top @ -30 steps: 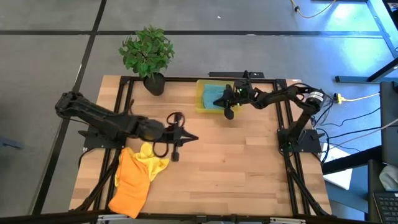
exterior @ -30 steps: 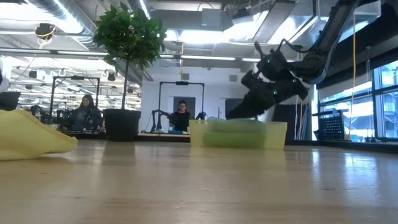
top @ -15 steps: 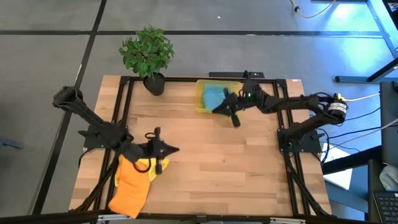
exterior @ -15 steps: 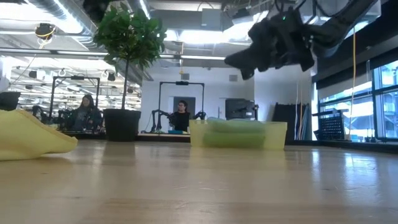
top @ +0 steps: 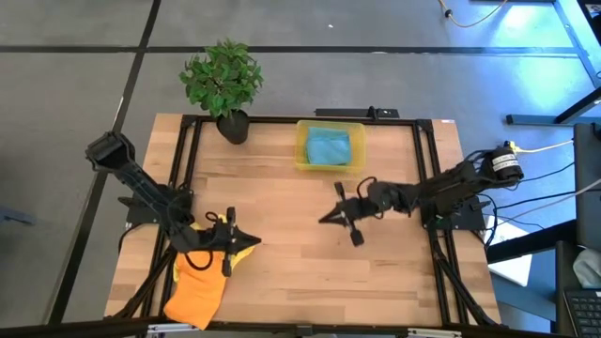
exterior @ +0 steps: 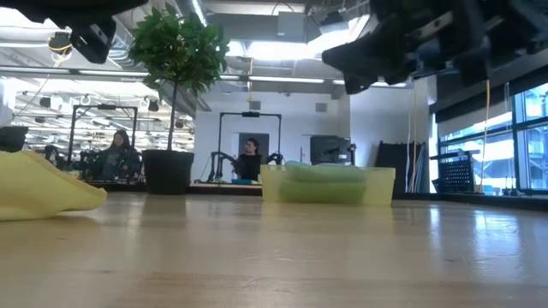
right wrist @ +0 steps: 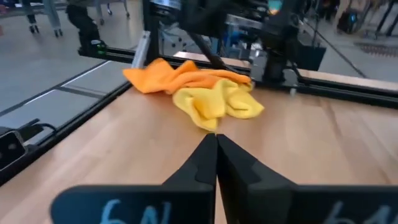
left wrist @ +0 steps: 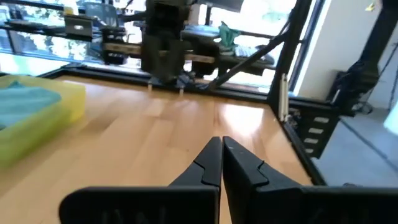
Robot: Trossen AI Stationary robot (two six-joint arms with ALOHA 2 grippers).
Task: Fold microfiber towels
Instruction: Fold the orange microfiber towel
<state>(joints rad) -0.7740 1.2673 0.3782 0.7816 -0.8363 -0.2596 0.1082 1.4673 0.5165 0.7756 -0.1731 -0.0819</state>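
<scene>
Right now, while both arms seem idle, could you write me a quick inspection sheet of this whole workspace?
Surface: pale wooden table, on a black frame.
Job's things: soft orange cloth and crumpled yellow cloth heaped together by the left arm; teal-blue cloth lying in the translucent yellow plastic bin at the far edge.
Clutter: small leafy green plant in a dark pot at the far left corner.
Grippers: left gripper over the cloth heap, jaws shut, holding nothing; right gripper over bare wood mid-table, jaws shut, holding nothing.
Cables: yellow cable and dark leads beside the right arm's base.
Surroundings: grey floor; seated people and other rigs in the room behind.
</scene>
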